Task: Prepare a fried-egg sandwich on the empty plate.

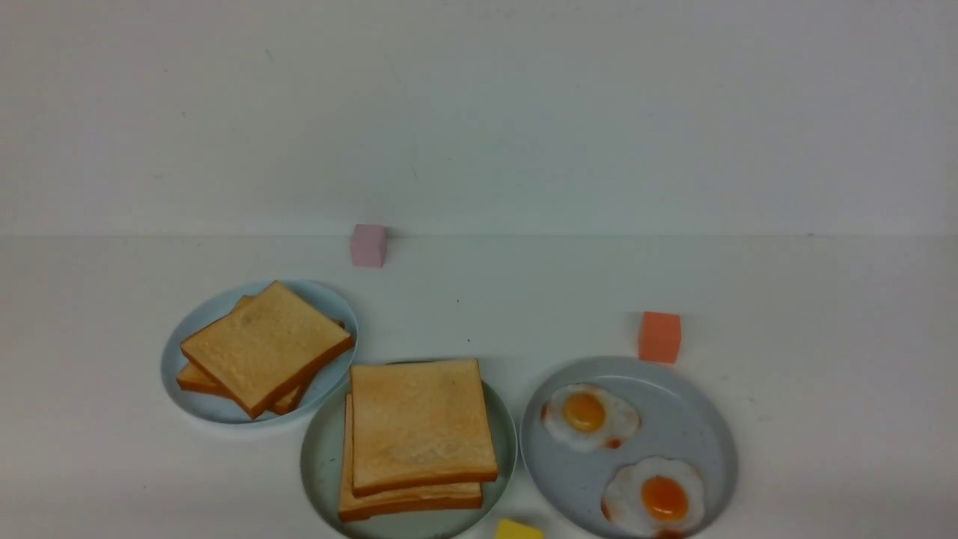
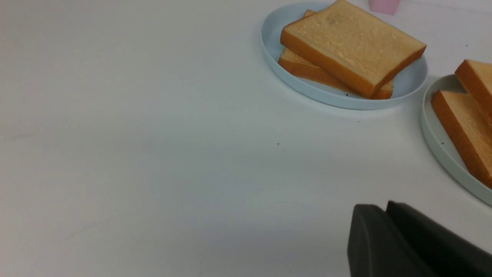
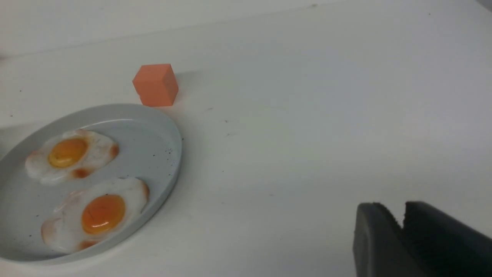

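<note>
Nearest the front camera, a yellow block pokes up at the table's edge, just before the matte mint-green plate. On that plate lies the sandwich: two square, porous golden toast slices stacked slightly askew; any egg between them is hidden. Two glossy fried eggs rest on the smooth blue-grey plate. Both dark left gripper, clenched, and right gripper, partly open, sit empty above bare table. No writing shows.
</note>
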